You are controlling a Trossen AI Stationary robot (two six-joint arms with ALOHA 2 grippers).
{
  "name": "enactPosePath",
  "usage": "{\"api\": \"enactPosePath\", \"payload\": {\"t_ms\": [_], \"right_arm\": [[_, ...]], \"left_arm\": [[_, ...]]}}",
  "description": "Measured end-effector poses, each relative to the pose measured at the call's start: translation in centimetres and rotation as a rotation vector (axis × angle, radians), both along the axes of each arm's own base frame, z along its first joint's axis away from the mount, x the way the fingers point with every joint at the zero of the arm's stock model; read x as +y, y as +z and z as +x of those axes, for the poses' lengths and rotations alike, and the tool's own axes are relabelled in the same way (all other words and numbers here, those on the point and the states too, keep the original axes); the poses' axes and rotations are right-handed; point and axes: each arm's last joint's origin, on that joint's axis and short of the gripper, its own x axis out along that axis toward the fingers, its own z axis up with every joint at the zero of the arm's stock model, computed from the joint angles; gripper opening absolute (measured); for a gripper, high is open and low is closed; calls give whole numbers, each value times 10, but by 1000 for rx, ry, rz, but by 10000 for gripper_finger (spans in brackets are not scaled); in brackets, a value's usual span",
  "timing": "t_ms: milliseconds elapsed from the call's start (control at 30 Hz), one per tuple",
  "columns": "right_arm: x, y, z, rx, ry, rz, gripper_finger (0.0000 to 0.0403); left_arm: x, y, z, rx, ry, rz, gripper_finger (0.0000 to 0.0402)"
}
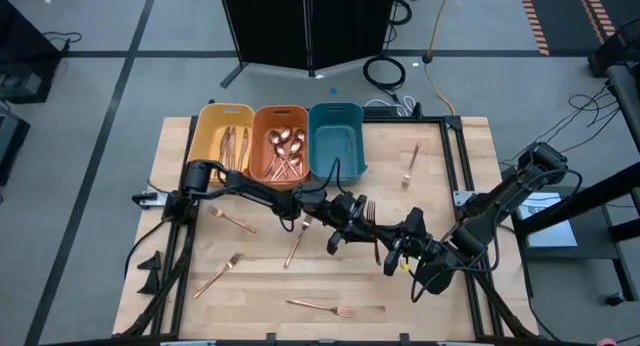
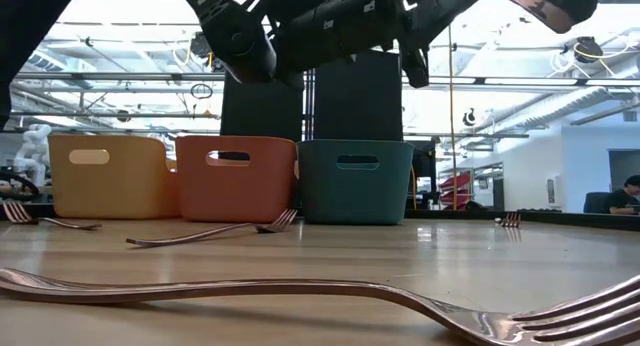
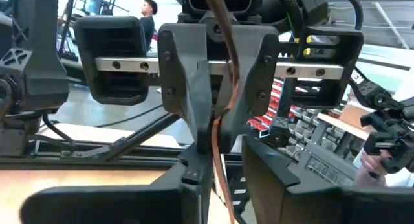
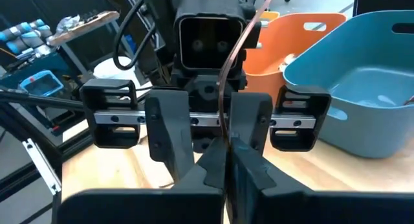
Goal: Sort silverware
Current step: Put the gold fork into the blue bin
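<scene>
A slim copper fork (image 1: pixel 369 215) is held above the table's middle between both grippers, which face each other. Its tines show beside my left gripper (image 1: pixel 358 216) and its thin shaft (image 4: pixel 239 49) runs between the two. My left gripper (image 3: pixel 218 180) is closing on it. My right gripper is shut on it. Other copper forks lie flat on the wood (image 1: pixel 232 220) (image 1: pixel 296 244) (image 1: pixel 218 276) (image 1: pixel 320 307) (image 1: pixel 410 164). Knives lie in the yellow bin (image 1: pixel 224 141) and spoons in the orange bin (image 1: pixel 281 146). My left gripper has the fork's thin shaft (image 3: pixel 220 160) between its two fingers, coming level from the table's left, fingers across the shaft. The fork is lifted clear of the table. My right gripper pinches the same shaft (image 4: pixel 224 134) between its two fingers just beside the left gripper's fingers (image 4: pixel 169 136), coming from the table's right. The fork stands roughly on end across both grippers.
Three bins stand side by side at the far edge, the teal bin (image 1: pixel 336 138) rightmost. Black frame rails (image 1: pixel 465 186) run along the table's sides. A person sits in the room beyond (image 2: pixel 628 191). In the low view one fork (image 2: pixel 300 291) lies close at the near edge.
</scene>
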Motion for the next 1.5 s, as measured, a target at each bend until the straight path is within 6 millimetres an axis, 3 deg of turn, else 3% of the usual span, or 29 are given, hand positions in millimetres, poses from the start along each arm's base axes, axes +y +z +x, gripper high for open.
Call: {"api": "enactPosePath", "payload": {"t_ms": [200, 433, 600, 767, 933, 1133, 1233, 1333, 1500], "right_arm": [[0, 0, 0, 3, -3, -18, 0], [0, 0, 0, 9, 2, -23, 24], [-3, 1, -1, 49, 16, -118, 79], [-7, 7, -4, 97, 41, -227, 159], [-9, 9, -8, 131, 51, -300, 219], [-13, 0, -13, 181, 15, -311, 237], [-15, -2, -15, 180, 1, -290, 235], [-15, -2, -15, 188, 5, -289, 232], [-15, -3, -16, 204, 25, -281, 232]], "left_arm": [[1, -1, 0, 6, 24, -2, 13], [0, -1, 1, 9, 32, -4, 3], [7, 1, 1, 67, 43, -15, 2], [30, 21, -4, 183, 109, -42, 1], [65, 50, -24, 360, 299, -47, 1], [142, 89, -53, 631, 737, -31, 0], [188, 88, -59, 786, 895, -68, 0], [224, 74, -62, 913, 940, -185, 0], [254, 52, -59, 1063, 923, -291, 0]]}}
